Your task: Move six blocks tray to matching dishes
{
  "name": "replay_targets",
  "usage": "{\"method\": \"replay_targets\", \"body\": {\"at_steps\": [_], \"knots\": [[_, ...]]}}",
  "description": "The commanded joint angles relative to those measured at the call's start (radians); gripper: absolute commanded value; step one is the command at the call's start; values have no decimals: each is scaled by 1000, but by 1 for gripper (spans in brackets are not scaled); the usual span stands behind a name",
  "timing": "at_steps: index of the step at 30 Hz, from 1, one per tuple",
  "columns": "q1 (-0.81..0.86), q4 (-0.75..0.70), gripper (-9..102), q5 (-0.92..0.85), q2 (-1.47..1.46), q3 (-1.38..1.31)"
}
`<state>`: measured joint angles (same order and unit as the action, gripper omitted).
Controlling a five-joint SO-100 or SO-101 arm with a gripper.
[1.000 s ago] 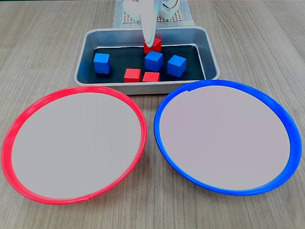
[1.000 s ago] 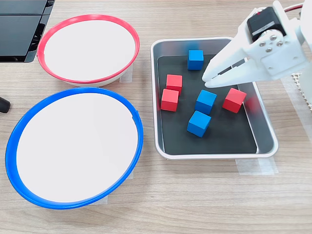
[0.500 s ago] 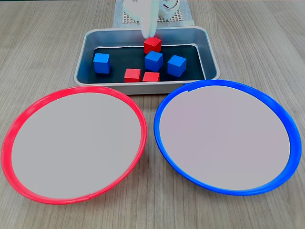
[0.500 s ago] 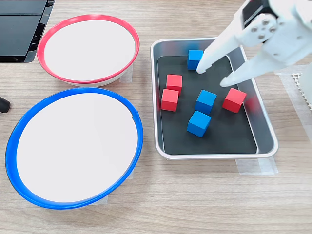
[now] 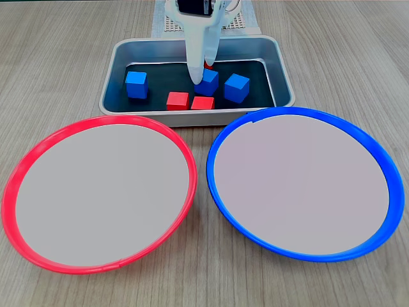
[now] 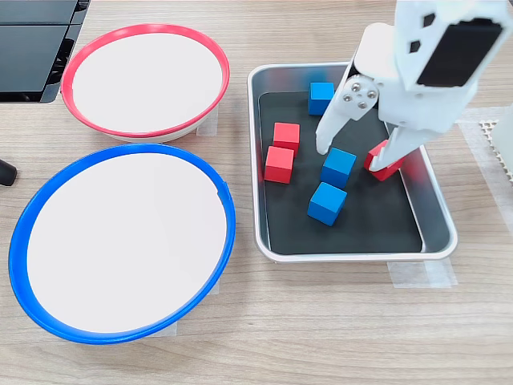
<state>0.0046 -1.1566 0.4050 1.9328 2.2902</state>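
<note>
Hand (image 6: 349, 158) spread apart, pointed down into the tray (image 6: 437, 241). It straddles a blue block (image 6: 338, 167): one finger at the block's left top corner, the other beside a red block (image 6: 387, 164) on the right. Nothing gripped yet.

All six blocks lie in the tray: two red (image 6: 286, 135) (image 6: 278, 164) touching at left, one blue (image 6: 321, 97) at the far end, one blue (image 6: 327, 203) just below the straddled one. Red-rimmed dish (image 6: 76, 60) and blue-rimmed dish (image 6: 24, 233) on the desk (image 6: 321, 337), both bare.

Step, as judged: first pick, approach over the blue block. Next: lower, close on it without nudging the red neighbour, lift, carry to the blue-rimmed dish.
</note>
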Motion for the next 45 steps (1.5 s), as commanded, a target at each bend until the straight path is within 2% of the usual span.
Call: {"method": "replay_targets", "body": {"at_steps": [1, 5, 9, 10, 14, 16, 18, 25, 30, 33, 36, 38, 40, 45], "knots": [[-11, 6, 19, 14, -51, -63], [-9, 49, 14, -3, -110, -92], [-3, 74, 0, -54, -133, -118], [-3, 63, 0, -64, -130, -126], [-14, -106, 0, -164, -75, -230], [-20, -213, 0, -221, -51, -356], [-37, -252, 0, -233, -74, -543], [-146, -71, 0, -179, -434, -968], [-213, 48, 7, -155, -670, -1089], [-235, 54, 19, -127, -741, -1101], [-235, 3, 24, -98, -746, -1111], [-227, -44, 16, -107, -721, -1111], [-219, -127, 1, -149, -663, -1088], [-186, -436, 2, -291, -400, -796]]}}
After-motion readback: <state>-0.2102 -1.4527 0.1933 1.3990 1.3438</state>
